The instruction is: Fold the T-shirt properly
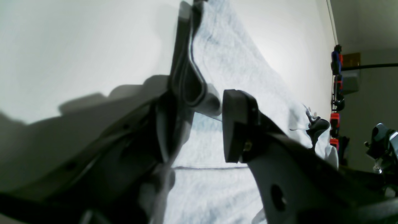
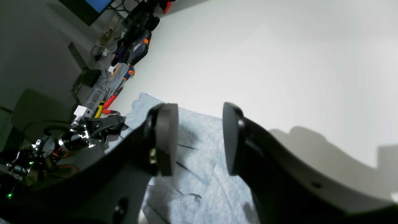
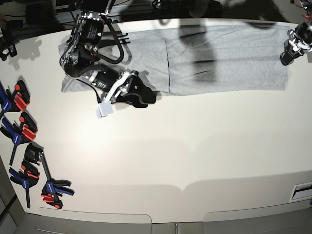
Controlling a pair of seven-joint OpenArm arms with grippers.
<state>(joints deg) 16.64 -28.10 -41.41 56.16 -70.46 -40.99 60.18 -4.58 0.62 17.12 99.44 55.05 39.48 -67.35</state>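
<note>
The light grey T-shirt (image 3: 219, 58) lies folded into a long strip along the table's far edge, plain side up. My right gripper (image 3: 146, 97) is open over the strip's near edge, left of the middle. In the right wrist view its pads (image 2: 166, 140) stand wide apart above the cloth (image 2: 199, 183). My left gripper (image 3: 286, 57) is at the strip's right end. In the left wrist view (image 1: 214, 115) its jaws stand apart at the shirt's (image 1: 224, 62) edge, one finger (image 1: 186, 77) lying along the hem, with a bit of cloth between them.
Several red, blue and black clamps (image 3: 19, 131) lie along the table's left side and also show in the left wrist view (image 1: 335, 93). Hand tools (image 2: 124, 74) lie past the shirt's end. The white table (image 3: 195, 161) stretches toward the front.
</note>
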